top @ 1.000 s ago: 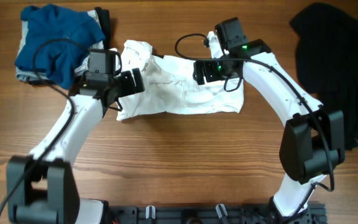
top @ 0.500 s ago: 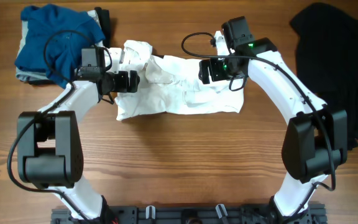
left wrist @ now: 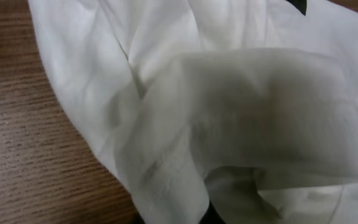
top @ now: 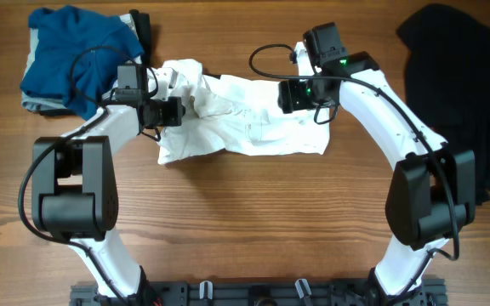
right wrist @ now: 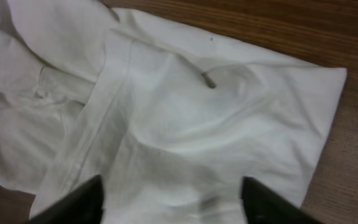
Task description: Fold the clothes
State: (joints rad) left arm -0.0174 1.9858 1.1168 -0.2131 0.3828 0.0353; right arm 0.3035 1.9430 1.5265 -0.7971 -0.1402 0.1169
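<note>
White T-shirt (top: 253,132) lying lengthwise left-right, right claw (right wrist: 171,185) spread, left claw (top: 175,110) state unclear

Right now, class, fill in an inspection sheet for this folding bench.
Surface: wooden table.
Job's things: white shirt crumpled at centre; blue garment back left; black garment far right.
Clutter: nothing seen.
Grippers: left gripper at shirt's left end, fabric hides its jaws; right gripper open over shirt.
Cables: black cable loops by right wrist.
Surroundings: dark rail at near edge.
</note>
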